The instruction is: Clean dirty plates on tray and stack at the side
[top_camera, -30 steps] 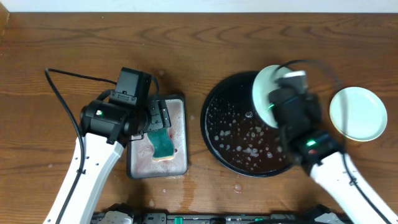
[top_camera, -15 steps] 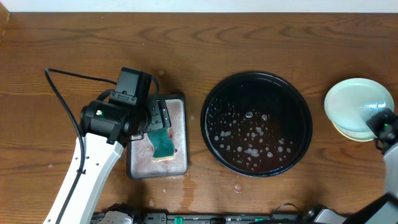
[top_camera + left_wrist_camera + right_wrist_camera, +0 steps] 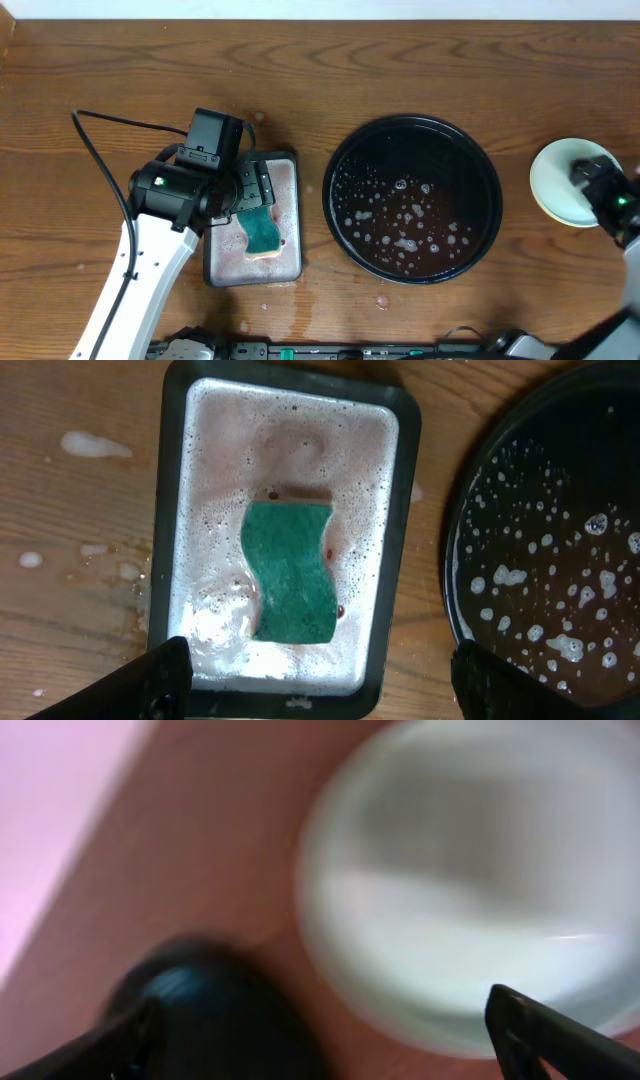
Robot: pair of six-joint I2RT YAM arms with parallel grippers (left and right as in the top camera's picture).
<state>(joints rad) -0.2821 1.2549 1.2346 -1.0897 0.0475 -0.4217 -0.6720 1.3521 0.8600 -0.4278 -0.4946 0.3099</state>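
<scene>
- We see the right end effector [image 3: 322,1032] spread wide over the plates [image 3: 556,186] at the frame's right edge, on the counter [image 3: 300,70], clear of the sudsy tray [image 3: 340,150].
- The left end effector [image 3: 326,682] is spread above the sponge [image 3: 292,572], ready.

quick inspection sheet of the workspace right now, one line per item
surface: brown wood table, foam spots beside the grey tray
job's things: black tray holds only suds, no plate; plates sit off it at the right, pale one on top, count unclear
clutter: grey tray of foamy water with a green sponge in it
grippers: left gripper open above the sponge; right gripper open over the plates, view blurred
cables: black cable loops out from the left arm
surroundings: white strip along the far edge
</scene>
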